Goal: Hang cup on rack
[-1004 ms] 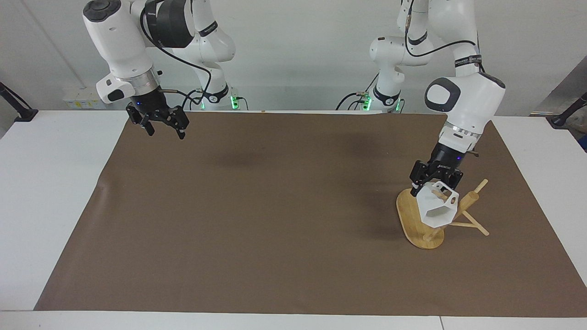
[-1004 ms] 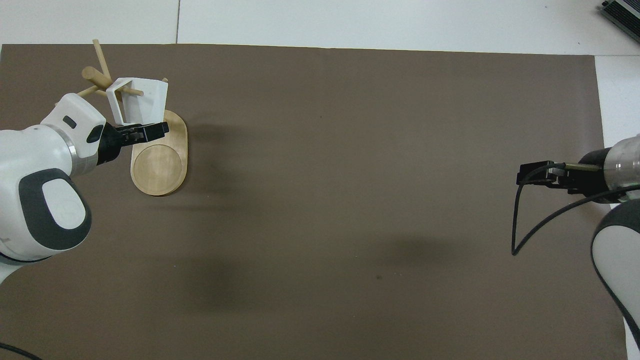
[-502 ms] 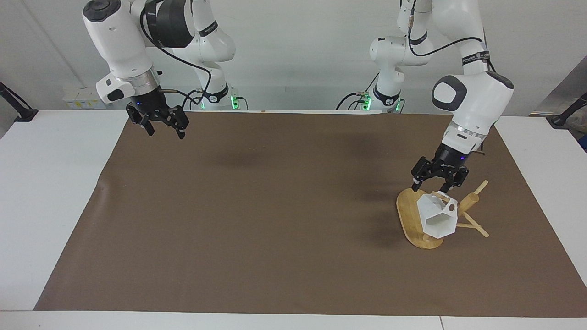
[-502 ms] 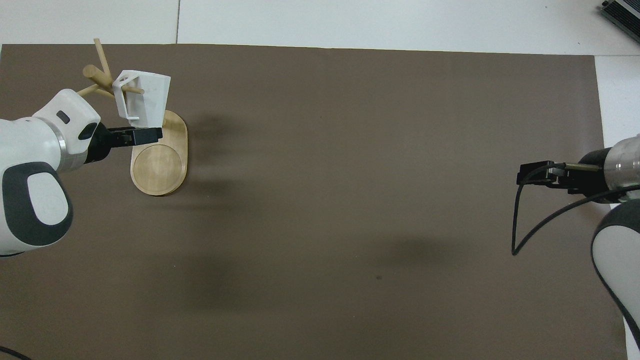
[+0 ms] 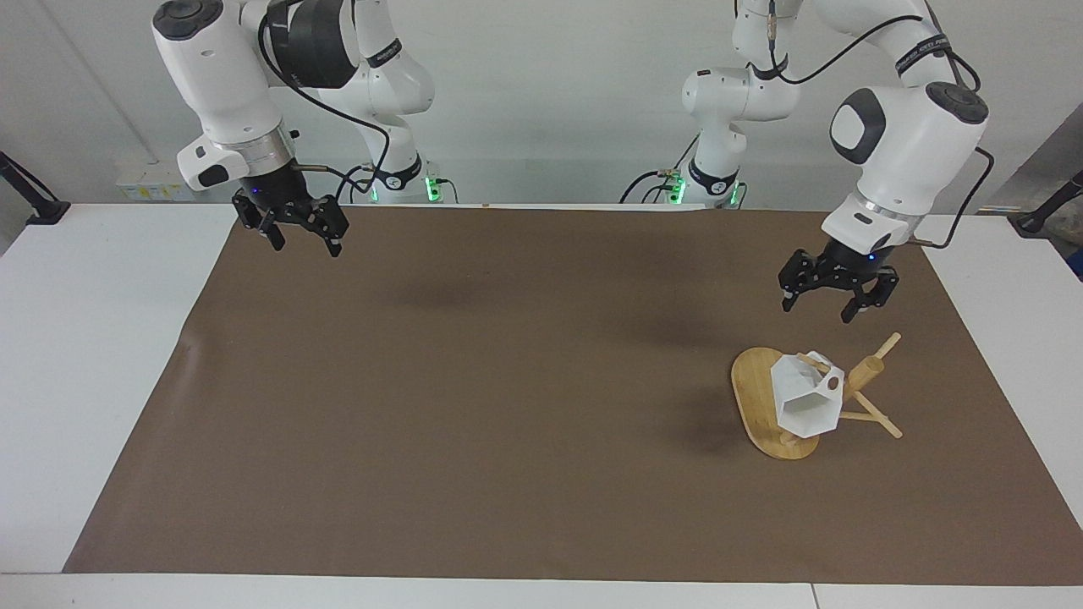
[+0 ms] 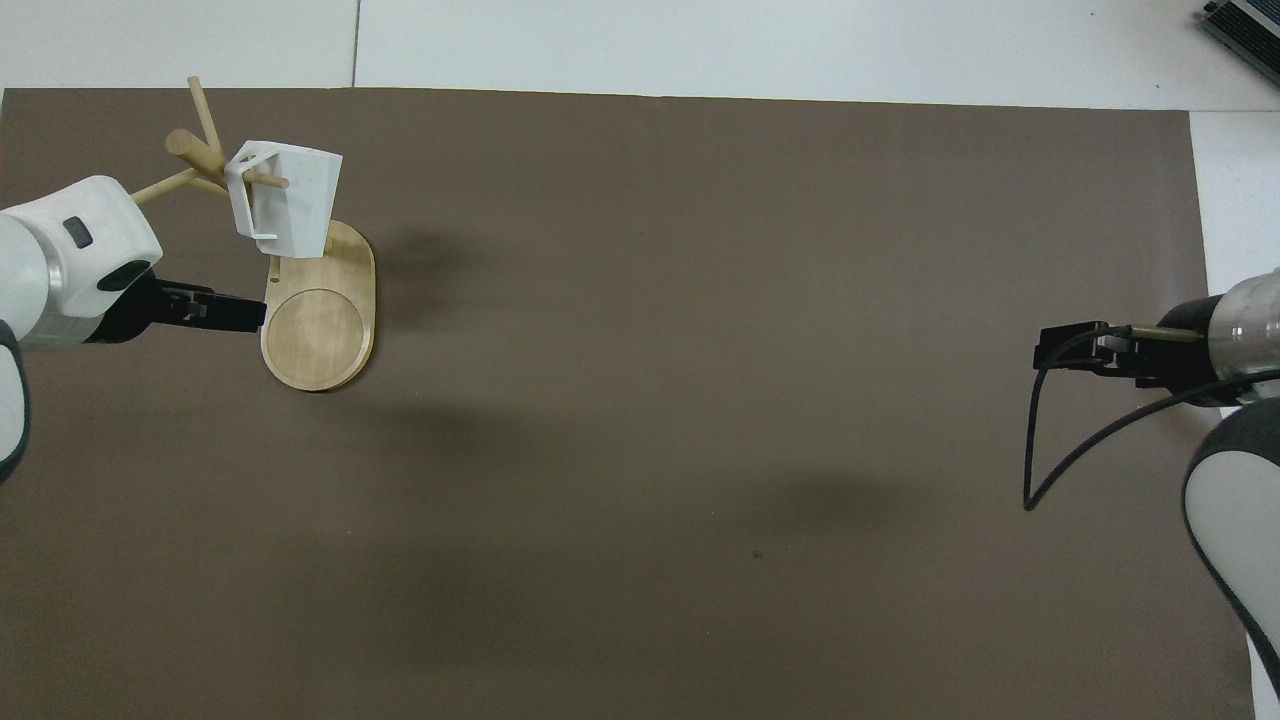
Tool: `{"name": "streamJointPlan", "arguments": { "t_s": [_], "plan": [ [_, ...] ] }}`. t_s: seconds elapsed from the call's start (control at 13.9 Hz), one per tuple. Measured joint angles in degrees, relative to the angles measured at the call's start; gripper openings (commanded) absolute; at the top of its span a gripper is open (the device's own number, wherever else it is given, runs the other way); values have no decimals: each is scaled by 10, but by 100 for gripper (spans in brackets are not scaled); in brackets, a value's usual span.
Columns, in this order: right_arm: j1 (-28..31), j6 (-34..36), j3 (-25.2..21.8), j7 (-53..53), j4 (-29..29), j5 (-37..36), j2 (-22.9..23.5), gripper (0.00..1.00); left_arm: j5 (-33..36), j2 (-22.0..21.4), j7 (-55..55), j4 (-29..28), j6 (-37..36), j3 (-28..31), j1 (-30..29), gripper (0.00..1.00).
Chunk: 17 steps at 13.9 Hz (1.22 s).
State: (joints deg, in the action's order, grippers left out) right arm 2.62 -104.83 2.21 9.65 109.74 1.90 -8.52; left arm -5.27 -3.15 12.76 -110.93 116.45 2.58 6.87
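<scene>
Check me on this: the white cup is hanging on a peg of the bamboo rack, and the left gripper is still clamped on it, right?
Not quite. The cup does hang on a peg of the rack, but the left gripper is not clamped on it: it is open and raised clear above the rack, touching nothing. The facing view shows the gap.

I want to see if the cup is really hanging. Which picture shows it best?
The facing view: the cup hangs by its handle on a peg of the rack, above the base, and no gripper touches it. The overhead view shows the peg through the handle, but not the height.
</scene>
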Motion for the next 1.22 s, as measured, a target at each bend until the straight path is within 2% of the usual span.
{"name": "streamJointPlan", "arguments": {
  "t_s": [0.22, 0.43, 0.79, 0.93, 1.22],
  "plan": [
    [0, 0, 0, 0, 0, 0, 0, 100, 16, -14, 0, 53, -108, 0, 0, 100],
    [0, 0, 0, 0, 0, 0, 0, 100, 24, -12, -1, 107, -175, 0, -7, 100],
    [0, 0, 0, 0, 0, 0, 0, 100, 26, 33, -2, 225, -266, 0, -20, 100],
    [0, 0, 0, 0, 0, 0, 0, 100, 26, 44, -6, 242, -272, 0, -20, 100],
    [0, 0, 0, 0, 0, 0, 0, 100, 26, 46, -6, 237, -282, -1, -20, 100]
  ]
}}
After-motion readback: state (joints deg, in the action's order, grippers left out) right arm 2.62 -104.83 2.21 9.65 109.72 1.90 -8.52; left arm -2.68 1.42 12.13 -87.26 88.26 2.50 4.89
